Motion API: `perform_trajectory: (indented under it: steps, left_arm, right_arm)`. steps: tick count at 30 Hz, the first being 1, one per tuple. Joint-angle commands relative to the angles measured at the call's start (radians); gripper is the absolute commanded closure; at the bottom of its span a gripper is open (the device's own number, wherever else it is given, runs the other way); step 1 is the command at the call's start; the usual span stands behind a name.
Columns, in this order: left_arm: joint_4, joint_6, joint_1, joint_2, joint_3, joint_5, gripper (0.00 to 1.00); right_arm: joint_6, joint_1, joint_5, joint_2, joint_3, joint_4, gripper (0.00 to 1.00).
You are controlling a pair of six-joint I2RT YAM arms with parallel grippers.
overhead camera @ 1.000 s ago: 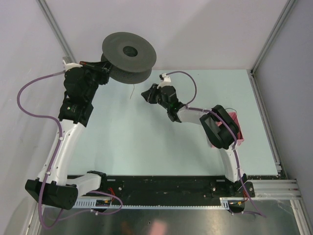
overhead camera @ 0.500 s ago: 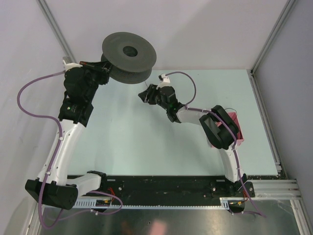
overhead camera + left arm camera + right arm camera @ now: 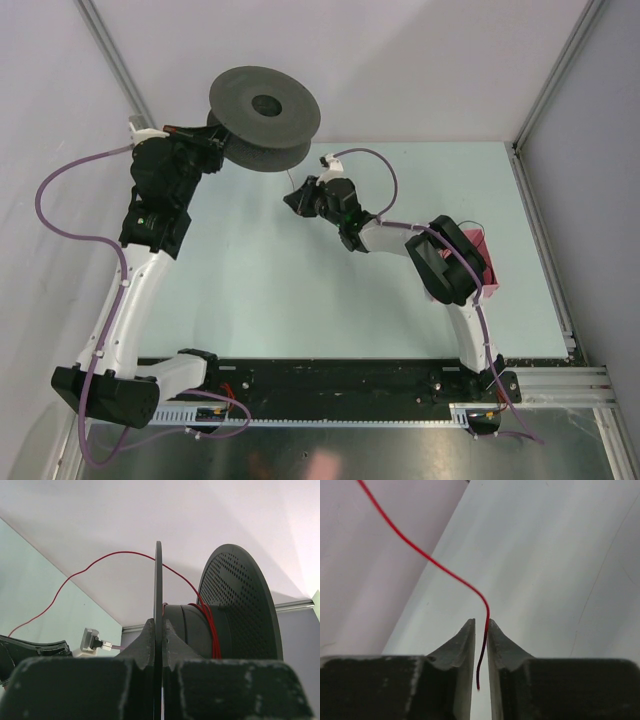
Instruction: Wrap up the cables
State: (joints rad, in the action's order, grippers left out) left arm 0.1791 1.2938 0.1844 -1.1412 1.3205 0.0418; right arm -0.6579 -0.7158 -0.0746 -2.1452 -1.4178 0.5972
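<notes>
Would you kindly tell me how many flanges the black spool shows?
2: one edge-on flange gripped by the left claw, and one perforated flange beyond the hub, where the red cable is wound.

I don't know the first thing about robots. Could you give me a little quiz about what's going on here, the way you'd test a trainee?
1. Multiple choice: what is the left gripper clamped on?
A. the flange of the black spool
B. a screwdriver
C. nothing

2. True or false: the red wire has no turns on the spool's core yet.

3. Fill the gap: in the right wrist view, the wire's free end lies ___ the two fingers of the right gripper.

Key:
1. A
2. False; several red turns already sit on the core.
3. between
</notes>
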Motion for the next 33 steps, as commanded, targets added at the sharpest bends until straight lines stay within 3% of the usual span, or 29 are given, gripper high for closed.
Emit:
perform_trajectory:
  steps: [1,6,9,14,18,21,24,28,33]
  left_arm:
    - [-0.089,0.030,-0.002,0.015,0.019,-0.019,1.00]
    - [-0.089,0.027,0.001,0.018,0.016,-0.022,1.00]
    - [-0.089,0.027,0.003,0.017,0.018,-0.023,1.00]
    - [-0.090,0.027,0.005,0.015,0.019,-0.027,1.00]
    - [-0.090,0.025,0.009,0.013,0.019,-0.030,1.00]
    - [-0.090,0.025,0.009,0.017,0.015,-0.031,1.00]
    - [-0.090,0.023,0.011,0.021,0.014,-0.031,1.00]
    - [-0.090,0.020,0.015,0.020,0.020,-0.032,1.00]
    - [-0.090,0.014,0.017,0.021,0.014,-0.032,1.00]
  right_arm:
    - [-0.005,-0.003,-0.032,-0.004,-0.029,0.049,0.78]
    - [0.002,-0.003,-0.042,-0.004,-0.029,0.059,0.82]
    - [0.010,-0.004,-0.049,-0.005,-0.030,0.063,0.97]
    - [0.013,-0.005,-0.047,-0.005,-0.030,0.064,1.00]
    - [-0.002,-0.006,-0.031,-0.003,-0.031,0.057,0.66]
    - [-0.002,-0.005,-0.020,-0.006,-0.030,0.053,0.56]
    - [0.001,-0.004,-0.010,-0.013,-0.030,0.045,0.64]
    - [0.013,-0.002,-0.007,-0.021,-0.029,0.038,0.95]
    - [0.026,-0.002,-0.032,-0.012,-0.029,0.048,1.00]
